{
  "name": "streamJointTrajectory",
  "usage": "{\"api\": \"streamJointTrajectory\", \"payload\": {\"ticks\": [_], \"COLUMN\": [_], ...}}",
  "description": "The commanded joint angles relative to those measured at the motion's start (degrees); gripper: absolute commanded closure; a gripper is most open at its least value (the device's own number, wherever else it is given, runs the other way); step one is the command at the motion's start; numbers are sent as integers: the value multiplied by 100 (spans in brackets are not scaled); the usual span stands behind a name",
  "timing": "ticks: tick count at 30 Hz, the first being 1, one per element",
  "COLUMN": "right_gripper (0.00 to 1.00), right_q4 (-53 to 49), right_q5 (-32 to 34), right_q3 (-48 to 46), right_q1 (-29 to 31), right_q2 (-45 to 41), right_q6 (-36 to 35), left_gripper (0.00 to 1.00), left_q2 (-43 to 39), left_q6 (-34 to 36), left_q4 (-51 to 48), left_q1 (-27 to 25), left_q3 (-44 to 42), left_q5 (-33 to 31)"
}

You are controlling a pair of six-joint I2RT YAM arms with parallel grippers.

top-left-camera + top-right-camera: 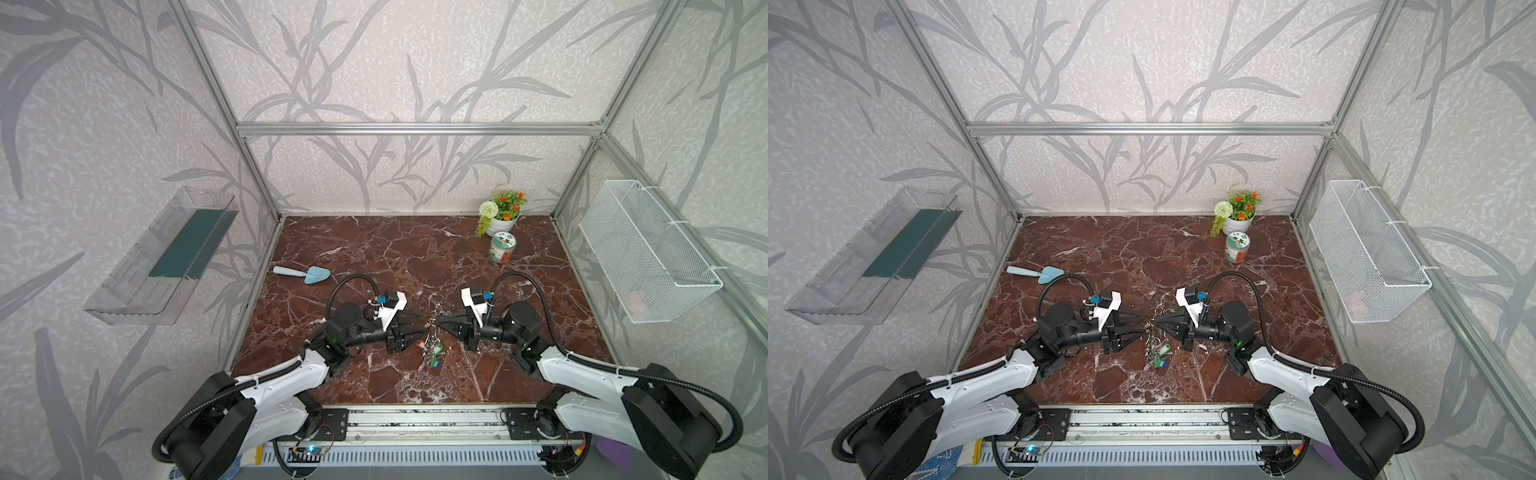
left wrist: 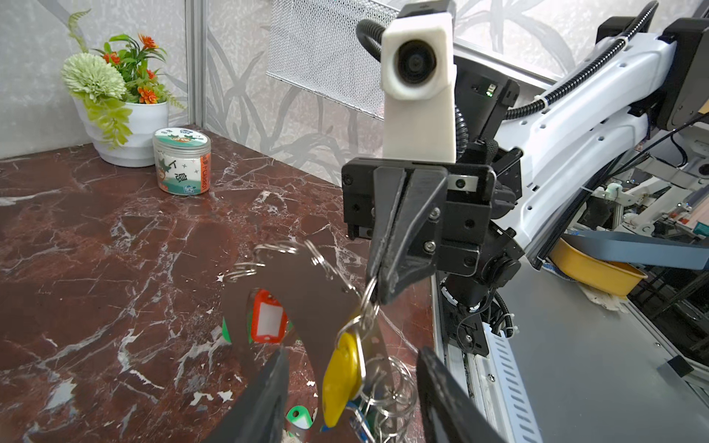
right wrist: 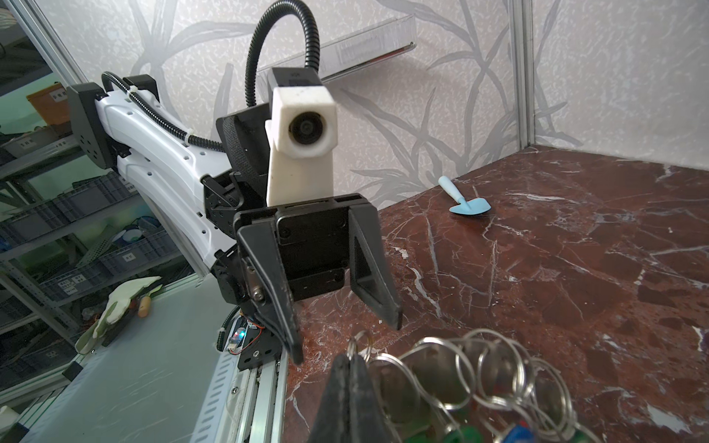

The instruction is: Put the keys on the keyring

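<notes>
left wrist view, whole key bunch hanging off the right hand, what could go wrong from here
The right hand is shut on one thin wire loop at its very tips, with the whole keyring hanging from it; it could slip and drop.
The yellow tag hangs between the fingers of the open left hand, beside loose split rings; closing may catch those too.
In both top views the hands sit almost tip to tip; a small move could knock them together.

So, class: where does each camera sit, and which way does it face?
Top views: high over the near edge, looking down at the table; both arms, left gripper and right gripper.
Left wrist: on the left arm, facing the right gripper shut on the keyring; own open jaws.
Right wrist: mirrors it, facing the left gripper; own shut jaws.
Shared: both wrists see the keyring.
</notes>
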Motion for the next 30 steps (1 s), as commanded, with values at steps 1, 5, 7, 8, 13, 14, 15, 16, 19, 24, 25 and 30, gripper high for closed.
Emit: {"api": "streamJointTrajectory", "payload": {"ticks": [1, 5, 7, 8, 13, 14, 15, 16, 19, 24, 25, 30], "right_gripper": [100, 100, 100, 100, 100, 100, 100, 100, 100, 100, 100, 100], "right_q4": [567, 540, 536, 531, 511, 510, 497, 488, 483, 483, 483, 477], "right_q5": [-127, -124, -127, -127, -120, -119, -111, -102, -103, -92, -92, -77], "right_q3": [68, 65, 65, 65, 65, 70, 68, 67, 70, 69, 66, 70], "right_q1": [30, 32, 28, 32, 25, 25, 28, 26, 27, 27, 31, 24], "right_q2": [-56, -73, -90, -91, -104, -108, -117, -113, -100, -91, -87, -82], "right_q6": [62, 45, 46, 45, 37, 36, 34, 15, 9, 1, -6, -8], "left_gripper": [46, 42, 39, 37, 41, 43, 47, 52, 64, 77, 80, 91], "left_q2": [23, 193, 341, 371, 357, 360, 375, 386, 462, 669, 676, 571], "left_q6": [117, 126, 110, 88, 126, 126, 117, 101, 1, -154, -164, -173], "left_q4": [212, 134, 135, 135, 81, 72, 71, 73, 90, 135, 135, 120], "left_q1": [-15, -14, -16, -14, -10, -11, -12, -5, -14, -20, -16, -20], "left_q3": [186, 337, 437, 461, 471, 471, 474, 462, 475, 558, 564, 494], "left_q5": [163, 316, 429, 406, 307, 327, 347, 375, 484, 776, 778, 630]}}
